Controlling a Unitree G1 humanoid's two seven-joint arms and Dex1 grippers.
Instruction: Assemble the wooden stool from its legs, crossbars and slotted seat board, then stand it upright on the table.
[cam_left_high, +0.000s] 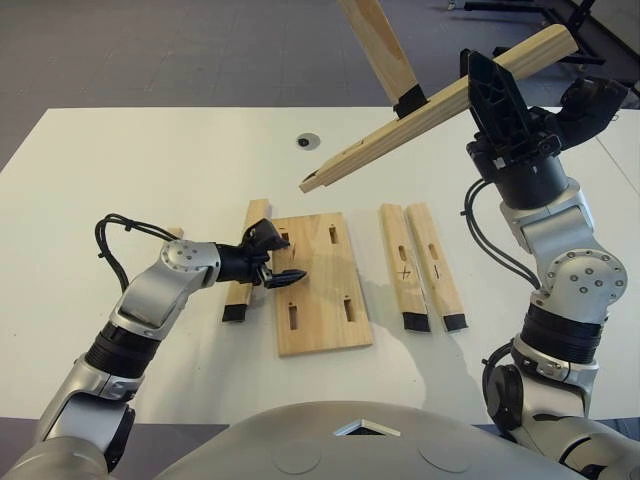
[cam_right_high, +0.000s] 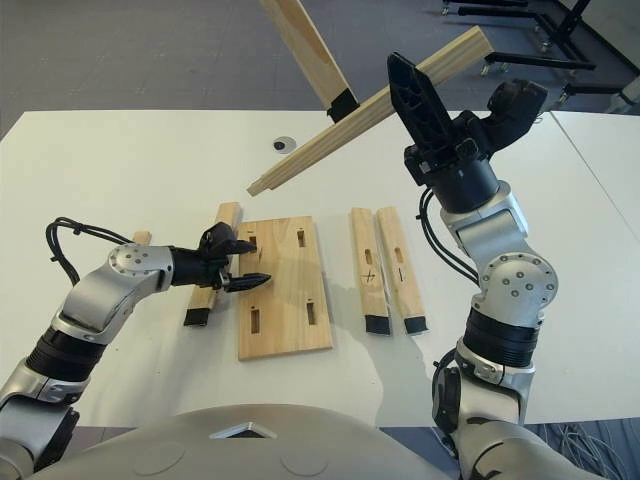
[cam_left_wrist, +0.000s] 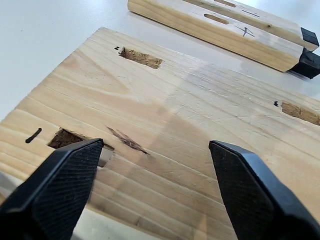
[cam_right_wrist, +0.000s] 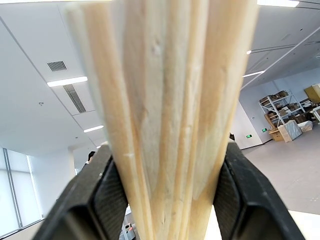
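A white table (cam_left_high: 150, 180) spans the foreground, with a round cable grommet (cam_left_high: 307, 141) set into its top near the far edge. A second white table (cam_right_high: 605, 170) stands just beside it on the right, with a narrow gap between them. Beyond lies a grey floor (cam_left_high: 150, 50), where a black metal frame (cam_right_high: 545, 20) stands at the far right. In the right wrist view, a white ceiling (cam_right_wrist: 30, 60) carries strip lights (cam_right_wrist: 67, 81) and a slatted air vent (cam_right_wrist: 56, 65). Tall windows (cam_right_wrist: 15, 200) line one wall. Shelving (cam_right_wrist: 280, 107) stacked with boxes stands by a far wall, near a green exit sign (cam_right_wrist: 248, 136).
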